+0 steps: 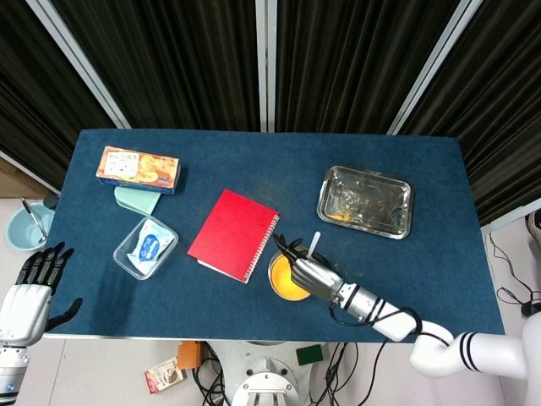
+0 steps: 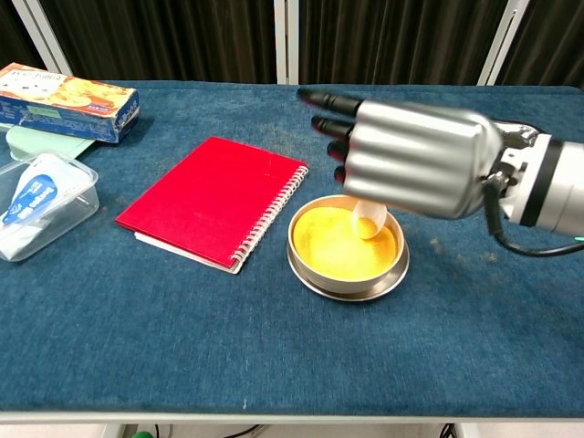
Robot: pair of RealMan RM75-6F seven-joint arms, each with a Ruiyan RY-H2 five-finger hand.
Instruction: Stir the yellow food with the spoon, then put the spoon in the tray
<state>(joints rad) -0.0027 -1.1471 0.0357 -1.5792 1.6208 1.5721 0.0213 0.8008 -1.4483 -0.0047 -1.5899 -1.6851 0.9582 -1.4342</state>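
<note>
The spoon point(image 2: 369, 219) sits pinched in my right hand point(image 2: 415, 158), bowl down in the yellow food point(image 2: 345, 245), so I judge stirring underway, with the tray point(image 1: 365, 201) drop left and my left hand point(image 1: 34, 286) spread idle.

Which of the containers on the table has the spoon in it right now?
The round metal bowl of yellow food beside the red notebook. The metal tray and clear plastic box hold no spoon.

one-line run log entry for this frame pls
phase: stirring | right hand holds spoon, bowl end in yellow food | left hand idle off table | tray awaiting spoon
</note>
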